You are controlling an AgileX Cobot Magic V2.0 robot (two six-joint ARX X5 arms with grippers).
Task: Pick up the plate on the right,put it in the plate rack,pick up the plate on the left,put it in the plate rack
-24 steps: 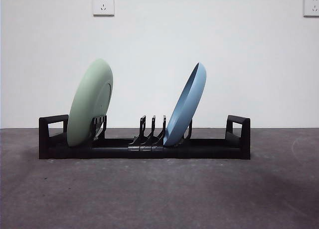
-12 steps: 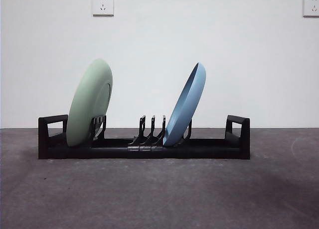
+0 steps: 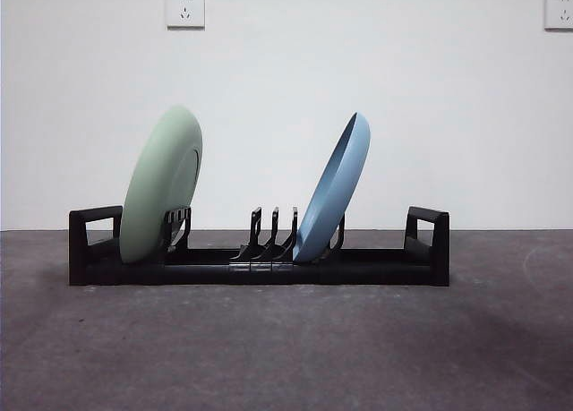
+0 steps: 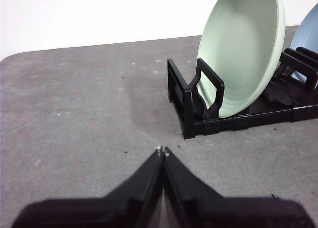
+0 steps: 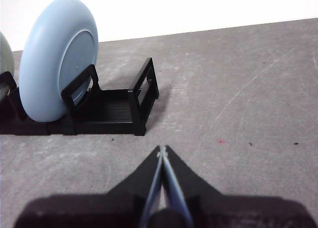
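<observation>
Well, both plates are home! The pale green round plate (image 3: 161,185) stands on edge at the nine o'clock end of the long low black plastic plate rack (image 3: 260,268), leaning against its prongs, and the light blue round plate (image 3: 333,189) leans the same way just past the rack's middle, toward three o'clock. Three curved prongs stand bare between them.

Neither arm shows in the front view. The left gripper (image 4: 162,151) hangs over bare grey table (image 4: 74,114), jaws pinched together with nothing between them; the green plate (image 4: 243,49) sits well apart from it, up toward one o'clock in its own picture. The right gripper (image 5: 162,149) is likewise closed to a thin line and empty, with the blue plate (image 5: 57,56) well apart toward ten o'clock.

So each arm sits off its own end of the rack, whose long axis runs nine to three across the table. By my reckoning the task is finished: nothing left to fetch, and no move is called for.
</observation>
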